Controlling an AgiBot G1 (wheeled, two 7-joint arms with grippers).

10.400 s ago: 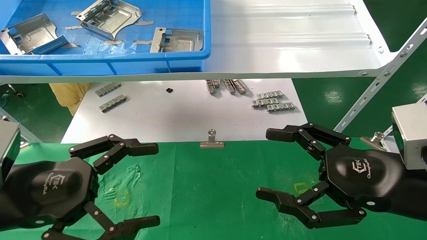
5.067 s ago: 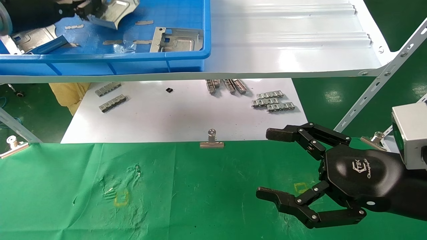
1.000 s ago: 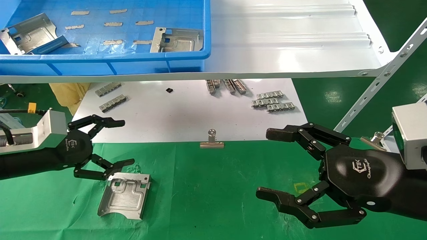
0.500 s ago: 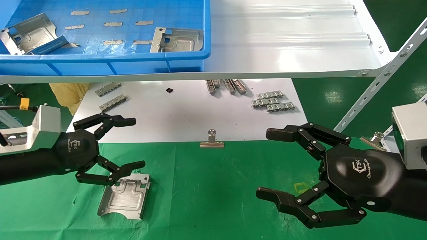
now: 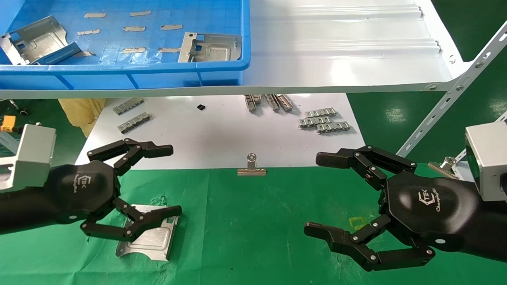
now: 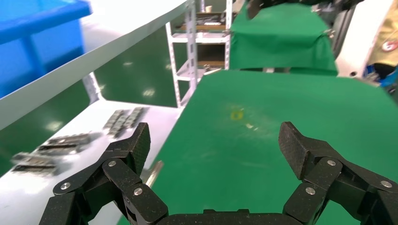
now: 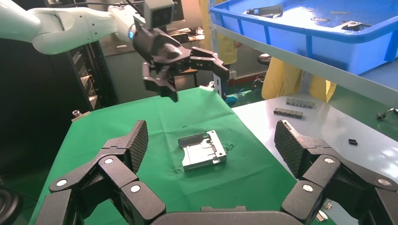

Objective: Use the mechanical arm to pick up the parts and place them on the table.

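One silvery part (image 5: 148, 237) lies flat on the green table (image 5: 245, 221) at the front left. It also shows in the right wrist view (image 7: 202, 151). My left gripper (image 5: 174, 180) is open and empty, raised above the part's far-left side and apart from it; its lower finger overlaps the part in the head view. It appears in the left wrist view (image 6: 216, 140) over bare cloth. Two more parts (image 5: 210, 47) (image 5: 33, 39) lie in the blue bin (image 5: 158, 73). My right gripper (image 5: 317, 194) is open and empty, parked over the table's right side.
The bin stands on a glossy ribbed white sheet (image 5: 336, 39). A white board (image 5: 198, 134) behind the cloth holds small toothed strips (image 5: 324, 120). A binder clip (image 5: 251, 166) grips the cloth's far edge. A slotted metal strut (image 5: 455, 91) slants at the right.
My left gripper took a part from the bin, laid it on the cloth and let go. In the last second it came down and moved back toward me and to the right. The right arm has not moved.
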